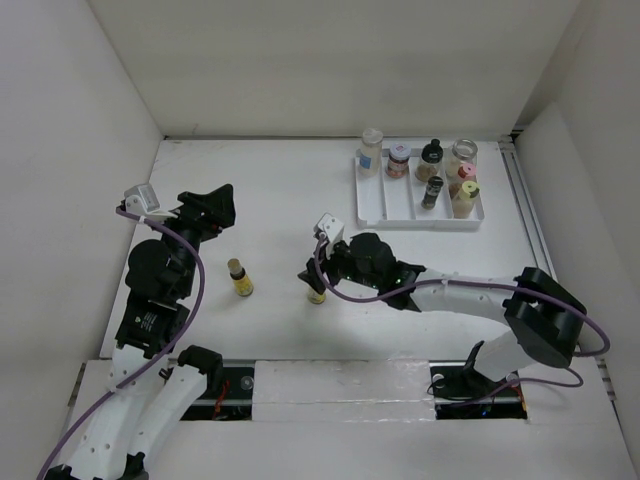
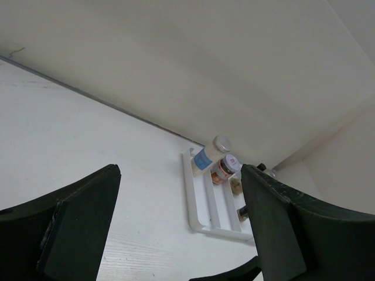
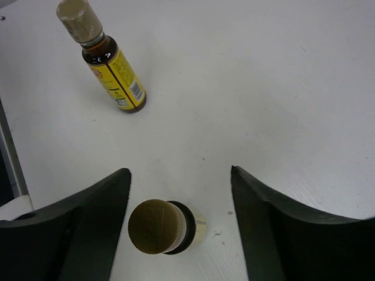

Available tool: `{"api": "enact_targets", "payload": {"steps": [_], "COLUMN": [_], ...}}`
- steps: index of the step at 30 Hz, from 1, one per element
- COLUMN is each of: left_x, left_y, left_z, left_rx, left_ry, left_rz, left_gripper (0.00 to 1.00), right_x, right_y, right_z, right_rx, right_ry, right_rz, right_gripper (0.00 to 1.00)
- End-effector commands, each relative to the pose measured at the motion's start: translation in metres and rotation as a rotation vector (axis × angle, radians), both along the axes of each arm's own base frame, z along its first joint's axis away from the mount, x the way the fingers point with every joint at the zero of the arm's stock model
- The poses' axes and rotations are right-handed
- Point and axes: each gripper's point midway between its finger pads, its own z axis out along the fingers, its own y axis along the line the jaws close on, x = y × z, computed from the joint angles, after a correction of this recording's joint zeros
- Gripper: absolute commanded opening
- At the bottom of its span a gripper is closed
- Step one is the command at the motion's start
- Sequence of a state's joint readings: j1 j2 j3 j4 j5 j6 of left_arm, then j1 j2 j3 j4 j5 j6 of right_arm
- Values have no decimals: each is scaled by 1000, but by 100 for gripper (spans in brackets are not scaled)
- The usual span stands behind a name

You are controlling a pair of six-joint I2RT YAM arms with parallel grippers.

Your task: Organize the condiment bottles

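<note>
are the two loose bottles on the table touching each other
Apart. The right wrist view shows a wide stretch of bare table between the yellow-label bottle and the ridged-cap bottle; the top view shows the same gap.

desk: white surface, carried items listed | tan-capped yellow-labelled bottle: stood upright on the desk, left of centre | second tan-capped bottle: stood upright near the middle, apart from the first | white ridged tray: laid flat at the far right corner
</note>
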State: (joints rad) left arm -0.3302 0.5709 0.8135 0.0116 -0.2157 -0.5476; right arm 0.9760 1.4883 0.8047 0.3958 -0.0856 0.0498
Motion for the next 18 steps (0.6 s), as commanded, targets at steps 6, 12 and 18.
{"api": "enact_targets", "payload": {"steps": [6,12,18], "left_x": [-3,-3,-1], "left_y": [-3,-3,-4], "left_z": [14,14,9], "left_rx": [0,0,3], "left_ry": [-56,-55,-45], "left_rz": [-23,-23,-23], "left_gripper": [80,80,80], "right_x": [5,5,6], "right_y": [3,13,6], "right_z": [19,-6,49], "right_rx": [139,75,219], "right_ry": [-38,0,-81], "right_rz": [-45,-14,-42], "right_gripper": [53,62,23]}}
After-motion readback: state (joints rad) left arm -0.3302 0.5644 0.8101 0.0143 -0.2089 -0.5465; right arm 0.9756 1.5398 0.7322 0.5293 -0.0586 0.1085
